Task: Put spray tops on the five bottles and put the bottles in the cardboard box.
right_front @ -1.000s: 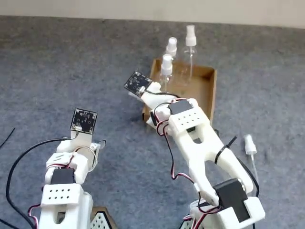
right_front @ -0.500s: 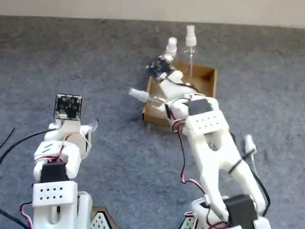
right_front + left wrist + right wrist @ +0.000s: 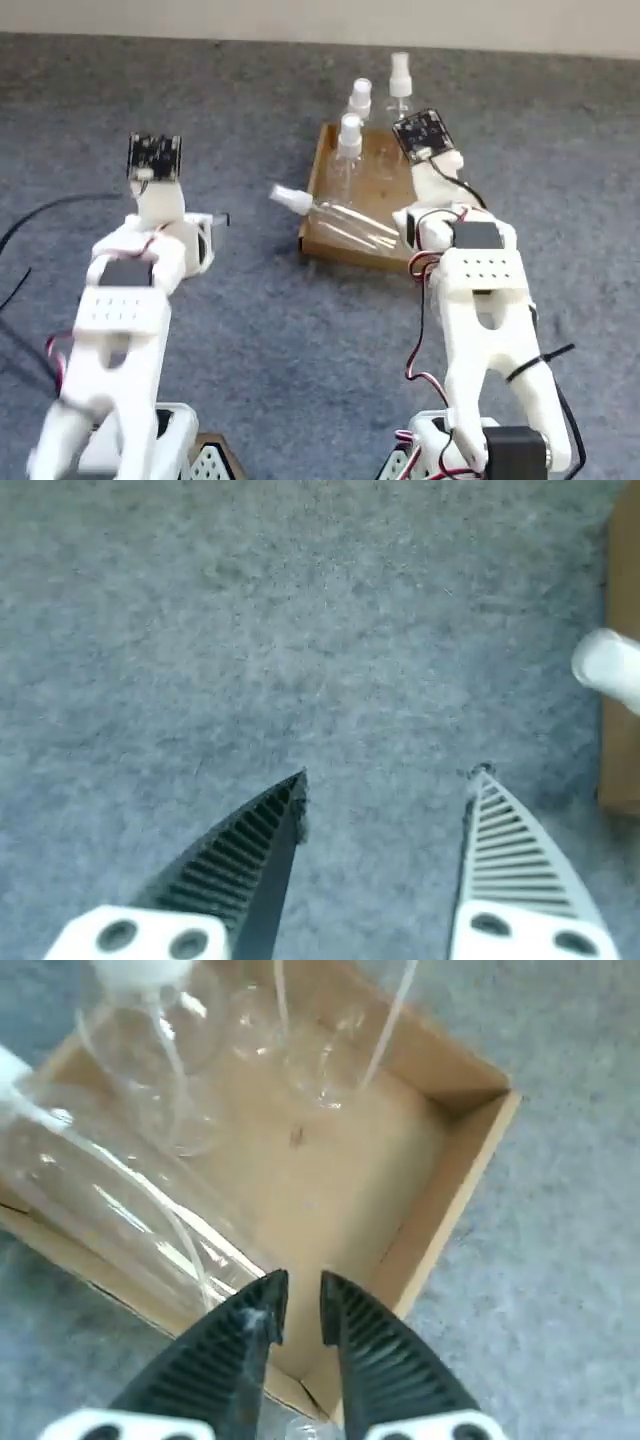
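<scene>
The cardboard box (image 3: 432, 190) sits at the far middle of the table. Three clear bottles with white spray tops stand upright at its far side (image 3: 350, 140), (image 3: 359, 98), (image 3: 400, 78). Another capped bottle (image 3: 345, 225) lies on its side across the box's left wall, its spray top (image 3: 289, 198) poking out over the carpet. My right gripper (image 3: 303, 1278) hovers over the box floor (image 3: 330, 1170) beside the lying bottle (image 3: 110, 1200), shut with nothing in it. My left gripper (image 3: 390, 775) is open and empty above bare carpet, left of the box; the spray top (image 3: 612, 666) shows past it.
Grey carpet (image 3: 230, 330) covers the table, with free room left of and in front of the box. The right arm (image 3: 480, 275) stretches from the near edge up to the box. The left arm (image 3: 125, 300) stands at the near left. A pale wall runs along the far edge.
My right arm swung from the box's left wall to its right side, and a bottle still lies across that left wall. My left arm stretched farther from the near edge.
</scene>
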`<state>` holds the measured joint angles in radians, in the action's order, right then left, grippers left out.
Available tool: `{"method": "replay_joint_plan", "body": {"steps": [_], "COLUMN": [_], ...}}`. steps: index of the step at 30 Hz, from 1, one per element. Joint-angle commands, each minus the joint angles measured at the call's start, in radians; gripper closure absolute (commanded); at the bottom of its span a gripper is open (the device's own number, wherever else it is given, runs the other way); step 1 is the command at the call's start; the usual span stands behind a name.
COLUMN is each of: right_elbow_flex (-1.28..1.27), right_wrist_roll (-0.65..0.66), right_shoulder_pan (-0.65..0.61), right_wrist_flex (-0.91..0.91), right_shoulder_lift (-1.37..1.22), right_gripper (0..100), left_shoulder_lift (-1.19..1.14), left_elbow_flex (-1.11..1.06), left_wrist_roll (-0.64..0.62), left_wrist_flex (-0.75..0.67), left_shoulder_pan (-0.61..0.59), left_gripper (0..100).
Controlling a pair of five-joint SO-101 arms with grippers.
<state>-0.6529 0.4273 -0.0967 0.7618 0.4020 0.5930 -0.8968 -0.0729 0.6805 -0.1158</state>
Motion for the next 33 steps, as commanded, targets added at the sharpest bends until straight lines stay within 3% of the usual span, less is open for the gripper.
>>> {"method": "replay_joint_plan", "body": {"steps": [1,13,33], "right_elbow_flex": [-0.022,-0.045,-0.133], "right_wrist_roll": [-0.012,-0.074,-0.075], "right_shoulder_pan": [0.013,-0.042,-0.096], "right_wrist_flex": [-0.076,-0.196,-0.32], "right_shoulder_lift": [-0.027,-0.154,-0.183], "right_gripper": [97.8,97.8,97.9], "left_shoulder_lift": [-0.179,-0.512,-0.549], "left_elbow_flex": [0.13,0.32,0.397], "left_wrist_roll": [-0.012,-0.012,-0.009], "left_wrist_flex": [-0.071,-0.14,-0.14], "left_shoulder_pan": [0.024,0.124,0.228], "left_gripper": [77,77,77]}}
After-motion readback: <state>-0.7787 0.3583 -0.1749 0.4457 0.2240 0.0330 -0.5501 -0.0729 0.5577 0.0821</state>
